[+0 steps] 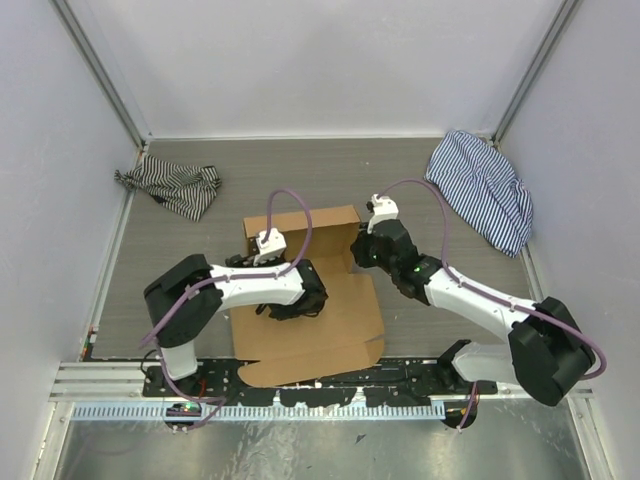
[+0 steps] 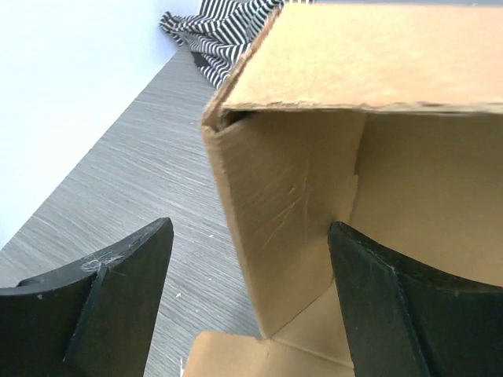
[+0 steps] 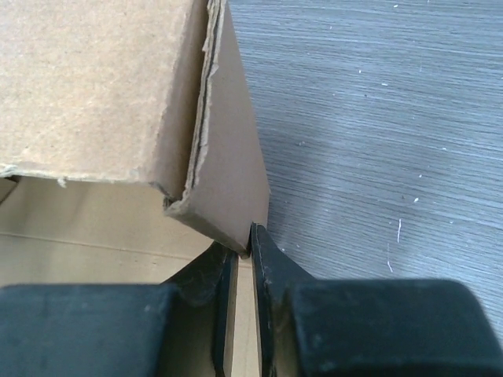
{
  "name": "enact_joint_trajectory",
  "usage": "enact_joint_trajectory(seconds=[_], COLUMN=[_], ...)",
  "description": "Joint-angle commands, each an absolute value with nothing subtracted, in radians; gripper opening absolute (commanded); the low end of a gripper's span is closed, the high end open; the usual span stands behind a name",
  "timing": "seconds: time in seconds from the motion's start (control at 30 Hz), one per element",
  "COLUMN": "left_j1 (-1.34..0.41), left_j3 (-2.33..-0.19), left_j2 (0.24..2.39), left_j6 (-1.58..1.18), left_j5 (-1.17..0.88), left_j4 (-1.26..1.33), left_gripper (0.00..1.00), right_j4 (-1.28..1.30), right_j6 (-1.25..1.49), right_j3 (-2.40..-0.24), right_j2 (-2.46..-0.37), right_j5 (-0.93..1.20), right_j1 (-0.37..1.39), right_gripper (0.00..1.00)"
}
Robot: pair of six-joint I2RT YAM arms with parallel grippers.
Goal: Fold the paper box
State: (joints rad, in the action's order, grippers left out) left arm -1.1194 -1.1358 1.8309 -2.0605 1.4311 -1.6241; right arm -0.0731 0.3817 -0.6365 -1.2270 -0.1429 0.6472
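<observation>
The paper box (image 1: 318, 322) is a brown cardboard sheet lying mid-table, with its far wall and side flaps folded up. My left gripper (image 1: 252, 262) is open at the box's far left corner. In the left wrist view (image 2: 250, 236) its jaws straddle the upright left side flap (image 2: 283, 204), one finger outside and one inside, with clear gaps on both sides. My right gripper (image 1: 357, 257) is at the far right corner. In the right wrist view (image 3: 250, 239) it is shut on the edge of the thin right side flap (image 3: 232, 181), beside the folded far wall (image 3: 94, 78).
A striped cloth (image 1: 172, 186) lies at the far left and also shows in the left wrist view (image 2: 220, 31). A second striped cloth (image 1: 484, 190) lies at the far right. White walls enclose the grey table (image 1: 300, 170). A metal rail (image 1: 300, 400) runs along the near edge.
</observation>
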Motion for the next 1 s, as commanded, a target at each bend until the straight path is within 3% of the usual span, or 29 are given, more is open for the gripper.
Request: enact_joint_trajectory(seconds=[0.0,0.43,0.7,0.77,0.8,0.9,0.97], left_j1=[-1.180,-1.339,-1.338,-1.339,-1.339,-1.337,-1.327], left_j3=[-1.132,-1.136,-0.891,-0.805,-0.760,-0.538,-0.446], left_j2=[1.752,1.540,1.139,0.980,0.887,0.565,0.355], left_j6=[-2.266,-2.098,-1.976,-1.765,-1.495,-0.613,-0.475], left_j5=[1.448,1.425,1.421,1.417,1.400,1.175,0.983], left_j4=[-1.775,-1.770,-1.662,-1.465,-1.316,-0.512,-0.296], left_gripper=[0.87,0.87,0.85,0.82,0.83,0.84,0.80], right_j4=[-0.066,0.058,0.063,0.065,0.066,0.072,0.075], right_j6=[0.421,0.476,0.477,0.474,0.473,0.463,0.457], right_j3=[-0.707,-0.823,-0.843,-0.844,-0.844,-0.852,-0.860], right_j2=[-1.240,-1.350,-1.369,-1.376,-1.381,-1.399,-1.416], right_j5=[-0.203,-0.325,-0.334,-0.332,-0.330,-0.328,-0.329], right_j1=[0.652,0.652,0.652,0.651,0.650,0.650,0.649], right_gripper=[0.17,0.17,0.16,0.16,0.16,0.16,0.16])
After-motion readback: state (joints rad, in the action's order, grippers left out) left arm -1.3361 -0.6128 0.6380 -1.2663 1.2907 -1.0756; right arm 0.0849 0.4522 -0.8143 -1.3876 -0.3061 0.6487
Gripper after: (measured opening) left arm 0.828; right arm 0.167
